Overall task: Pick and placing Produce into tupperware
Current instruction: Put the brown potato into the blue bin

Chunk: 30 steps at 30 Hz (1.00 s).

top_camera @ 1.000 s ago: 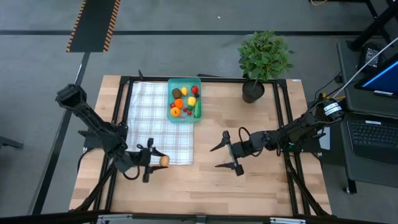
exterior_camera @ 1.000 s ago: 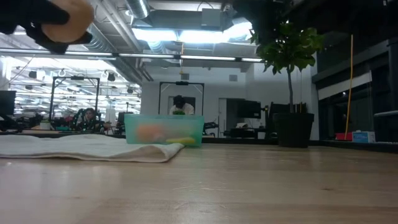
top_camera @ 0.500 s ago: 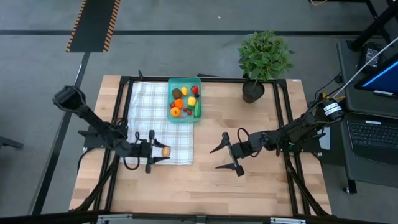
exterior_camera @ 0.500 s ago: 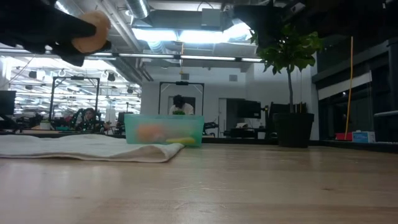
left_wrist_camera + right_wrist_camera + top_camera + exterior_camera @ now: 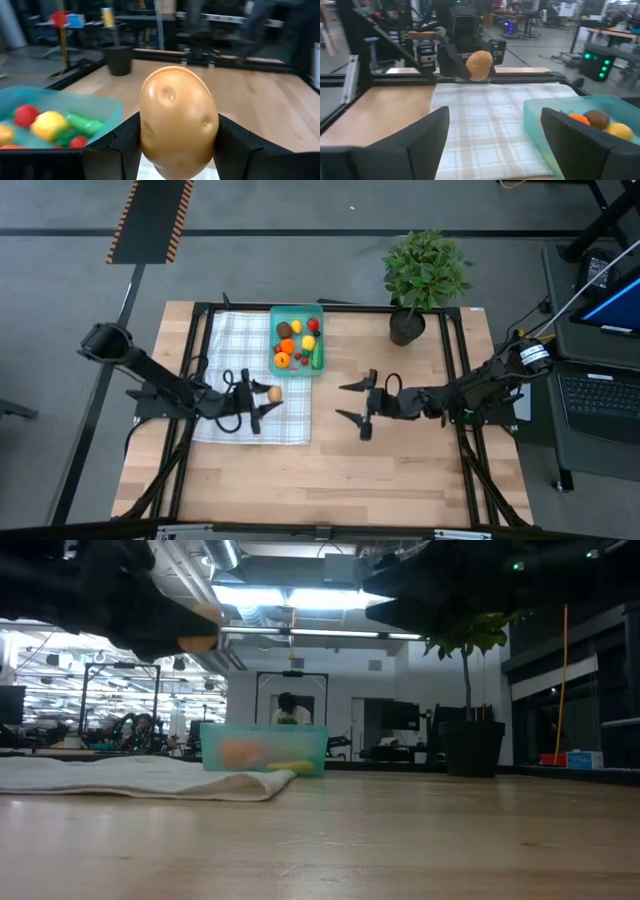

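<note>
Potato [image 5: 178,122], a toy one, is gripped round its middle by the left gripper [image 5: 262,395] fingers above the checked cloth [image 5: 250,375], near the tupperware [image 5: 318,311]. Probably light, hard, slippery plastic. Right gripper [image 5: 357,403] fingers are spread, empty.

A pale wooden table [image 5: 400,470] stands on grey floor [image 5: 300,260] with a black-and-orange hazard strip [image 5: 150,220] beyond its far left corner, while bright ceiling lights [image 5: 290,595] shine over workbenches [image 5: 60,748] in the room behind.
</note>
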Each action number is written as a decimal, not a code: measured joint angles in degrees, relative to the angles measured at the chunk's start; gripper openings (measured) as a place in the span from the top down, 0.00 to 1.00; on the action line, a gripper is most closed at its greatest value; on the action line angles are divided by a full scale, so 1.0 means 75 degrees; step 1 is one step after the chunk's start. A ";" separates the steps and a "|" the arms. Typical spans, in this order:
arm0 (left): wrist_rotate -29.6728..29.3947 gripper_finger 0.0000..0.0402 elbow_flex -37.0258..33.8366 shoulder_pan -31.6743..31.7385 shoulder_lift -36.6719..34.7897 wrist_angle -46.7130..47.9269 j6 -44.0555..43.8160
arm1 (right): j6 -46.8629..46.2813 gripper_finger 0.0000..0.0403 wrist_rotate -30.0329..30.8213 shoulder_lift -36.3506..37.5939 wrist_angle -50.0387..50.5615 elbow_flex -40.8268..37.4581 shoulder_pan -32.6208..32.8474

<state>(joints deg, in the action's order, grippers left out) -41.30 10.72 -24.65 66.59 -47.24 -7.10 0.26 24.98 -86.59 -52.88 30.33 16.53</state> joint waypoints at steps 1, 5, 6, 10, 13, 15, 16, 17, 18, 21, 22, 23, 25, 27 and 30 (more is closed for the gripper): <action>-0.0043 0.54 0.0003 0.0147 0.0000 -0.0001 -0.0136 | -0.0022 0.22 0.0009 0.0000 0.0000 0.0000 -0.0054; -0.0081 0.54 0.0001 0.0556 0.0001 0.0000 -0.0236 | -0.0210 0.22 0.0023 0.0000 0.0137 0.0000 -0.0260; -0.0079 0.53 0.0003 0.0629 0.0003 0.0000 -0.0235 | -0.0272 0.22 0.0022 0.0000 0.0223 0.0000 -0.0310; -0.0007 0.54 0.0003 0.0860 0.0003 0.0000 -0.0199 | -0.0440 0.24 0.0025 -0.0001 0.0521 0.0000 -0.0518; 0.0393 0.54 0.0003 0.1100 0.0003 0.0003 -0.0177 | -0.0451 0.30 0.0022 -0.0006 0.0612 0.0000 -0.0674; 0.0518 0.54 0.0003 0.1299 0.0006 0.0003 -0.0174 | -0.0380 0.38 0.0022 -0.0006 0.0620 0.0000 -0.0776; 0.0590 0.54 0.0003 0.1418 0.0006 0.0005 -0.0172 | -0.0317 0.42 0.0022 -0.0006 0.0627 0.0000 -0.0831; 0.0716 0.54 0.0003 0.1554 0.0006 0.0006 -0.0159 | -0.0213 0.46 0.0022 -0.0006 0.0627 0.0000 -0.0885; 0.0871 0.54 0.0003 0.1698 0.0006 0.0004 -0.0139 | -0.0172 0.50 0.0023 -0.0006 0.0627 0.0000 -0.0940; 0.1290 0.54 0.0003 0.2145 0.0006 0.0006 -0.0119 | -0.0057 0.63 0.0011 -0.0006 0.0632 0.0000 -0.1119; 0.1393 0.54 0.0003 0.2287 0.0006 0.0006 -0.0116 | -0.0035 0.67 -0.0031 -0.0006 0.0632 0.0000 -0.1170; 0.1505 0.54 0.0003 0.2428 0.0006 0.0006 -0.0113 | -0.0030 0.71 -0.0122 -0.0006 0.0632 0.0000 -0.1228; 0.1692 0.54 0.0031 0.2708 0.0006 0.0047 -0.0113 | -0.0030 0.79 -0.0318 -0.0006 0.0632 0.0000 -0.1335; 0.1957 0.54 0.0110 0.2966 0.0009 0.0065 -0.0031 | -0.0029 0.86 -0.0357 -0.0006 0.0635 0.0000 -0.1409; 0.2278 0.54 0.0289 0.3322 0.0044 0.0155 0.0039 | -0.0024 0.97 -0.0371 -0.0006 0.0632 0.0000 -0.1527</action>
<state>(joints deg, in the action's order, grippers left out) -24.21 12.89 0.27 66.92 -46.08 -6.81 0.08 22.20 -86.63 -48.14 30.33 5.07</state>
